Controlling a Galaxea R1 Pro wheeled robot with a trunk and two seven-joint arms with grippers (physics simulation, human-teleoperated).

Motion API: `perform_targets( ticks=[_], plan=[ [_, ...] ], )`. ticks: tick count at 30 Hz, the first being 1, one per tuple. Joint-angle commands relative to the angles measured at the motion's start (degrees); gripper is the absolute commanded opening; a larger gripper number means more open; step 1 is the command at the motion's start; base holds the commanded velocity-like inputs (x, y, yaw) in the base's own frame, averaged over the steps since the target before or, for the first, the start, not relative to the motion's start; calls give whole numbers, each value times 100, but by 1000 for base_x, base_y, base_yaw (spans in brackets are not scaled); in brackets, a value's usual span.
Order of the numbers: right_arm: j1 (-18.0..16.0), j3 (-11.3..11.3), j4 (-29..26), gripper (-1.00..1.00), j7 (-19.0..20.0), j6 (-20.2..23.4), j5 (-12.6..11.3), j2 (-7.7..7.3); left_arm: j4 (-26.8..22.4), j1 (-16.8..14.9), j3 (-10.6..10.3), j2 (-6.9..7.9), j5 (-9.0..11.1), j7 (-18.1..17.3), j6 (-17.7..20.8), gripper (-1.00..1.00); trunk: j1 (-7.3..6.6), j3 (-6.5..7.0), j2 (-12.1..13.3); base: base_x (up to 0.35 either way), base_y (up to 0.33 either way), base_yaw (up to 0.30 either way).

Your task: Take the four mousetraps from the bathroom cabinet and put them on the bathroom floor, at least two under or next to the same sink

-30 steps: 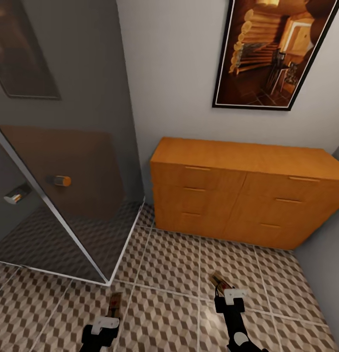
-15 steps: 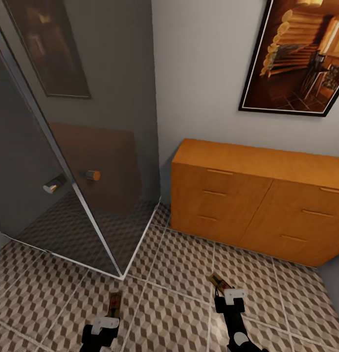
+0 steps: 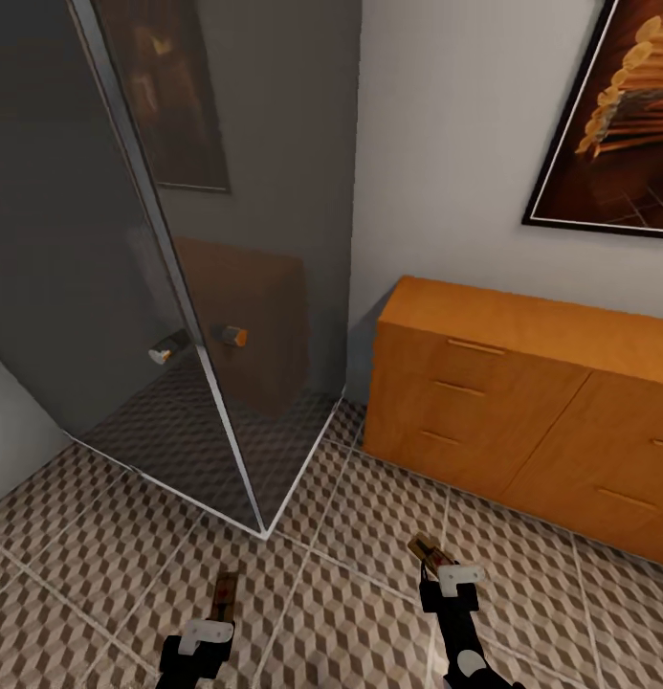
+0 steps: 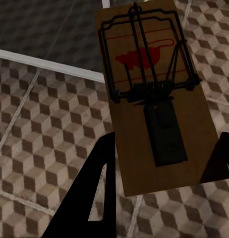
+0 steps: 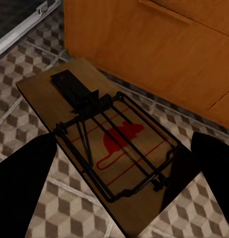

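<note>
Each gripper carries one mousetrap low over the bathroom floor (image 3: 350, 612). In the head view my left gripper (image 3: 214, 620) is shut on a mousetrap (image 3: 226, 593) that points forward. My right gripper (image 3: 444, 570) is shut on another mousetrap (image 3: 429, 552). The left wrist view has the tan board with wire and a red mark (image 4: 154, 99) clamped between dark fingers (image 4: 102, 188). In the right wrist view the other mousetrap (image 5: 114, 144) sits between the fingers (image 5: 25, 183), with the orange-brown cabinet (image 5: 154, 44) just behind it. The cabinet (image 3: 522, 402) stands against the wall ahead on the right, drawers closed. The sink is out of view.
A dark glass shower enclosure (image 3: 130, 287) with a white floor rail (image 3: 293, 493) and a round handle (image 3: 233, 336) takes up the left side. A framed picture (image 3: 618, 124) hangs over the cabinet. Patterned tiles stretch between me and the cabinet.
The whole picture has slid to the right, so the camera has turned left. Both grippers keep the same pose and still hold their mousetraps.
</note>
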Motion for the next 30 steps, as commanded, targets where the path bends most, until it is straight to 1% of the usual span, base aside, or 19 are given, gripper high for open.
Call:
perform_targets(
  ticks=[1,30],
  plan=[
    [-3,19,4,-100,-58,8,58,-1,20,-8,-45,-4,0,55,-31,-100,0,-2,-3,0,0,257],
    [-3,19,4,-100,-57,5,49,-1,20,-8,-47,-12,0,45,-32,-100,0,53,-3,0,0,257]
  ],
)
